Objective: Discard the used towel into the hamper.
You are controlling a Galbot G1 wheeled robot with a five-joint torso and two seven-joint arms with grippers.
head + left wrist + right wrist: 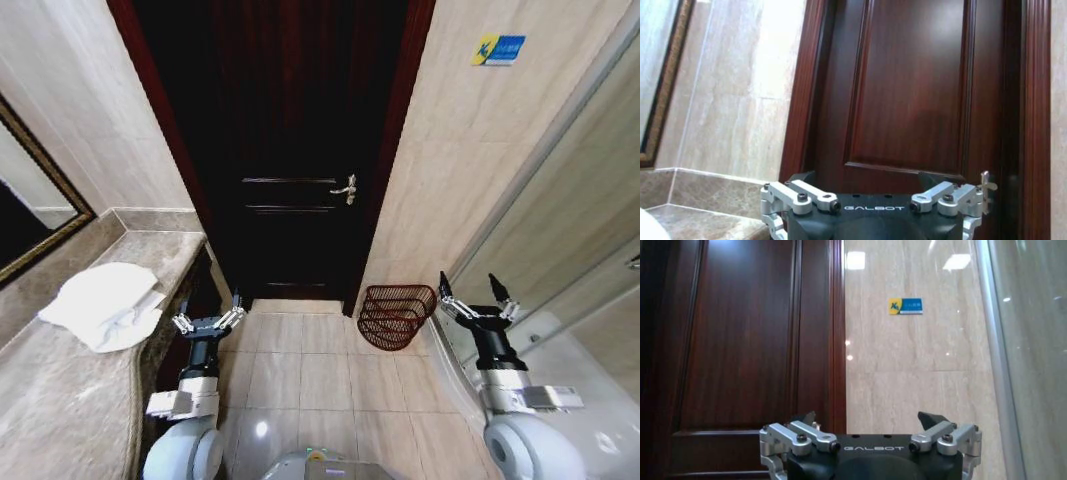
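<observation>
A: Where is the towel (105, 305) sitting?

B: It is lying on the table (60, 410) at the robot's left, well apart from the hamper (396, 316) on the floor by the door. Both hands are hanging open and empty.

A: How should the left hand (208, 322) be reaching?

B: Probably over the table edge, pinching a raised fold. The right hand (476, 300) is waiting beside the hamper.
</observation>
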